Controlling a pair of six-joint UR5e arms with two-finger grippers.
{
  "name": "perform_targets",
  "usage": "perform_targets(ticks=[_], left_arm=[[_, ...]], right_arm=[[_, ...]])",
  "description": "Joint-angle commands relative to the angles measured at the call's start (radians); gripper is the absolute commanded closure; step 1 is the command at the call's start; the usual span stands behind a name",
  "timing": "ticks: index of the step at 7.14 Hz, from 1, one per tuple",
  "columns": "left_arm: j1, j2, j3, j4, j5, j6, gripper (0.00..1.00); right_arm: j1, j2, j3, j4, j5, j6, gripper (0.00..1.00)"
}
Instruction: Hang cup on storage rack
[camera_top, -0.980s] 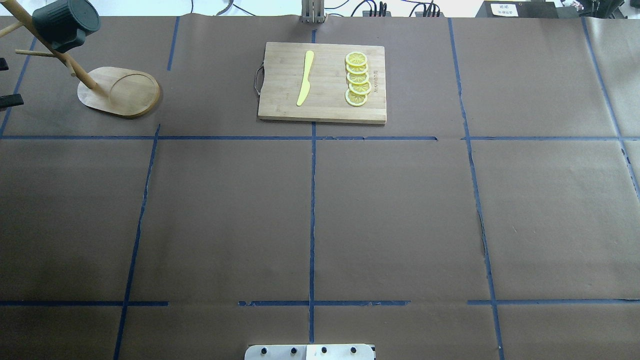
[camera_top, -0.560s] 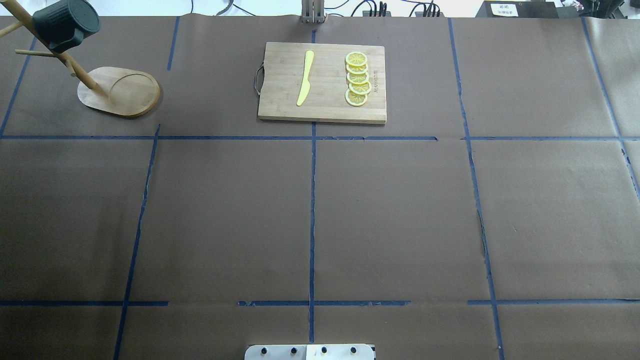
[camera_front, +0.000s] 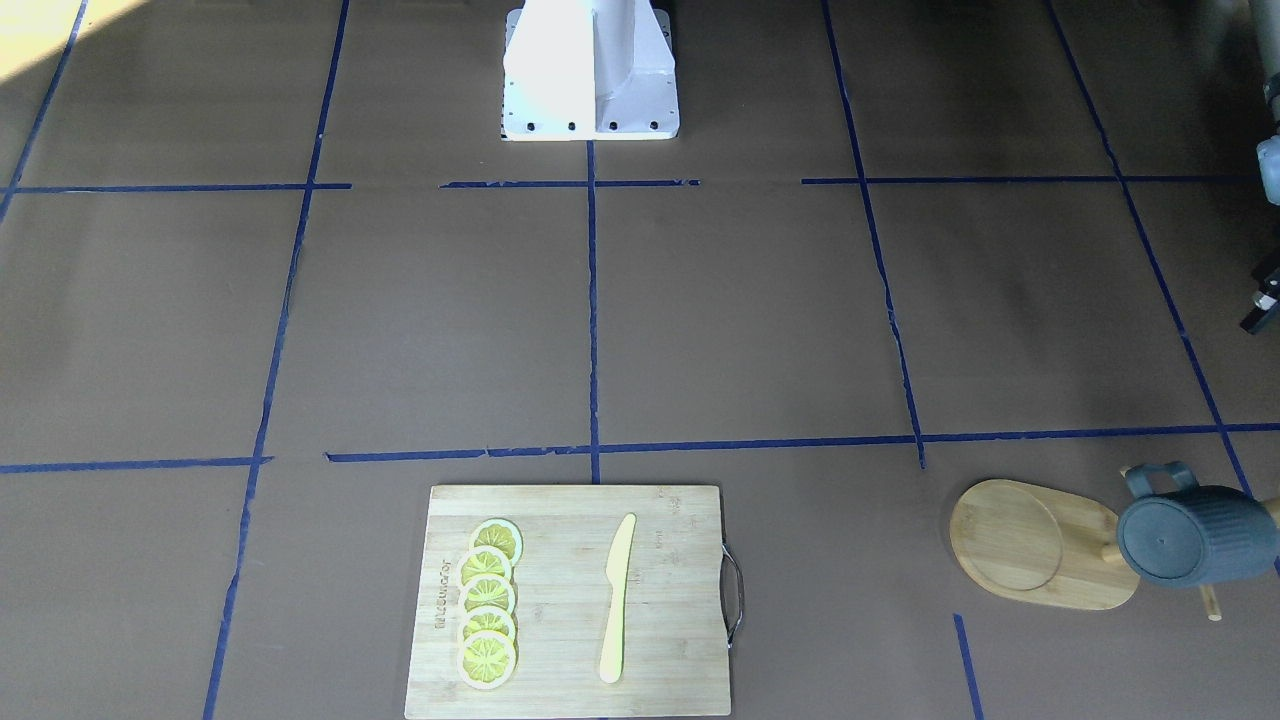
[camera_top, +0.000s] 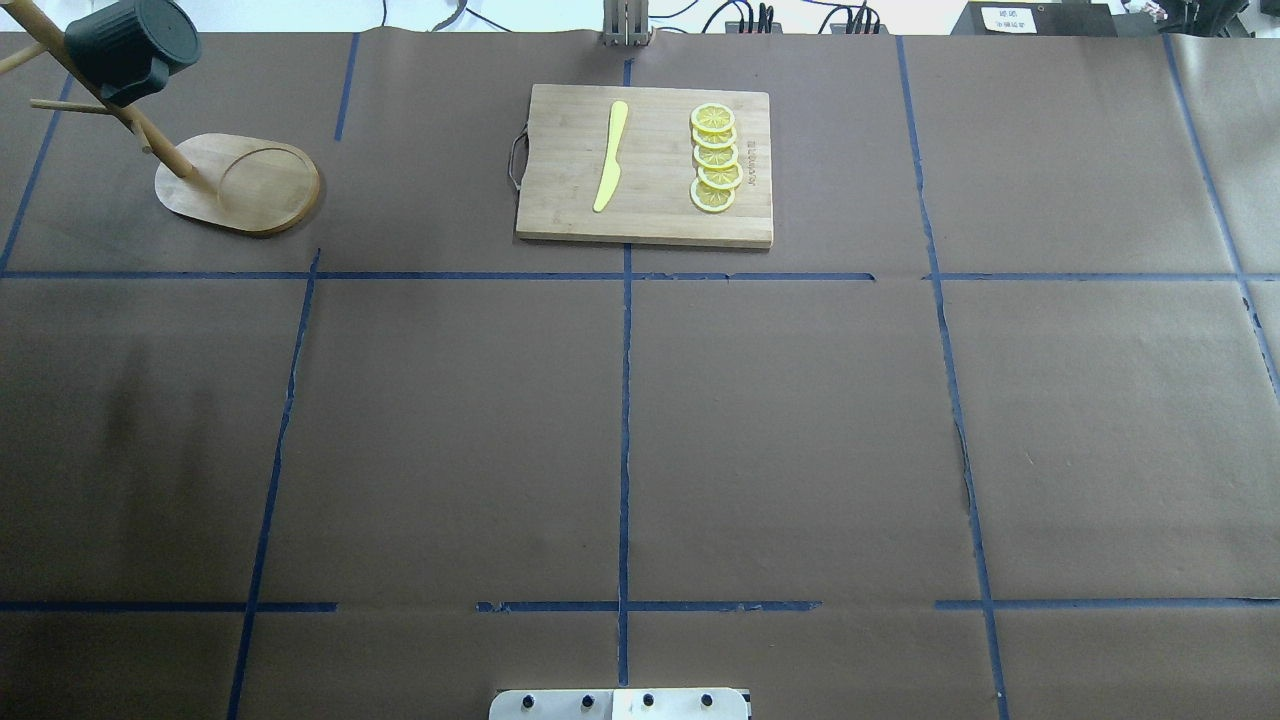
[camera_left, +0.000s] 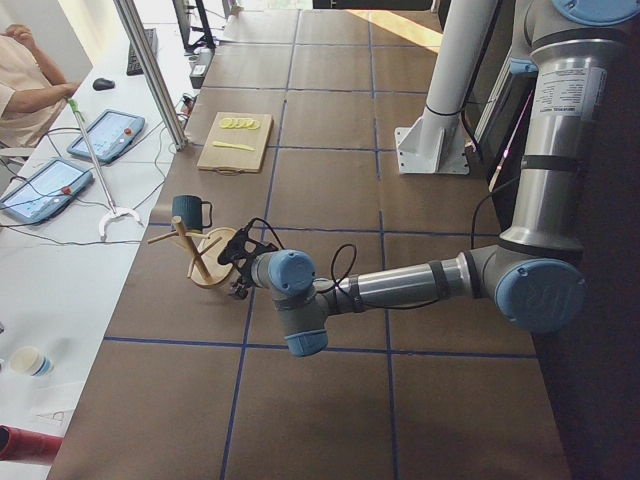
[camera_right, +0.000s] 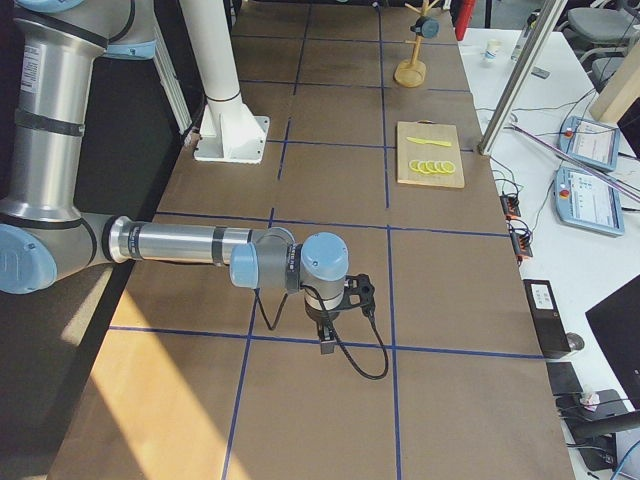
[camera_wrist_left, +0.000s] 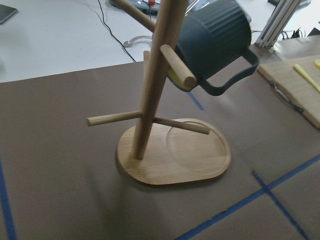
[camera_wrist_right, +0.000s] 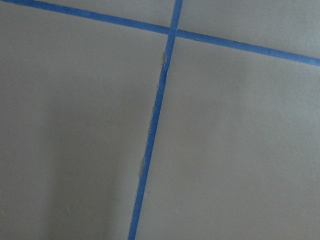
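Brown-papered desk (camera_top: 800, 420) first. On it the storage rack (camera_wrist_left: 150, 100) stands just ahead of our left end effector (camera_left: 238, 268), not touching it. The cup (camera_wrist_left: 215, 37) sits high on the rack, tilted, mouth toward the pole, handle loop empty, clear of that end effector. Right end effector (camera_right: 328, 320) hangs well above bare desk, well apart from the rack. We can tell the left one's jaws are apart. We can't tell if the right one's are apart or together.

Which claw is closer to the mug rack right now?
Left. The left claw hovers close beside the mug rack, not touching it. The right claw is far away on the opposite side, beyond the cutting board.
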Motion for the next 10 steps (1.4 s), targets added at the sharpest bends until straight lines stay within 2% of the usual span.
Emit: perform_targets(ticks=[1,3,6,7,8,10], left_arm=[[-0.016,0.007,-0.011,0.318,0.098,0.326,0.00],[-0.020,0.005,-0.079,0.663,0.164,0.452,0.00],[-0.106,0.030,-0.244,1.223,0.123,0.467,0.00],[-0.124,0.039,-0.275,1.330,0.027,0.469,0.00],[-0.135,0.093,-0.309,1.354,-0.045,0.464,0.00],[-0.135,0.201,-0.437,1.351,-0.043,0.434,0.00]], right_arm=[[0.000,0.000,0.000,0.000,0.000,-0.001,0.00],[0.000,0.000,0.000,0.000,0.000,-0.001,0.00],[0.000,-0.008,0.000,0.000,0.000,-0.001,0.00],[0.000,-0.011,0.003,0.000,0.000,-0.001,0.00],[0.000,-0.012,0.003,0.000,0.000,-0.001,0.00],[0.000,-0.014,0.004,0.000,-0.001,-0.001,0.00]])
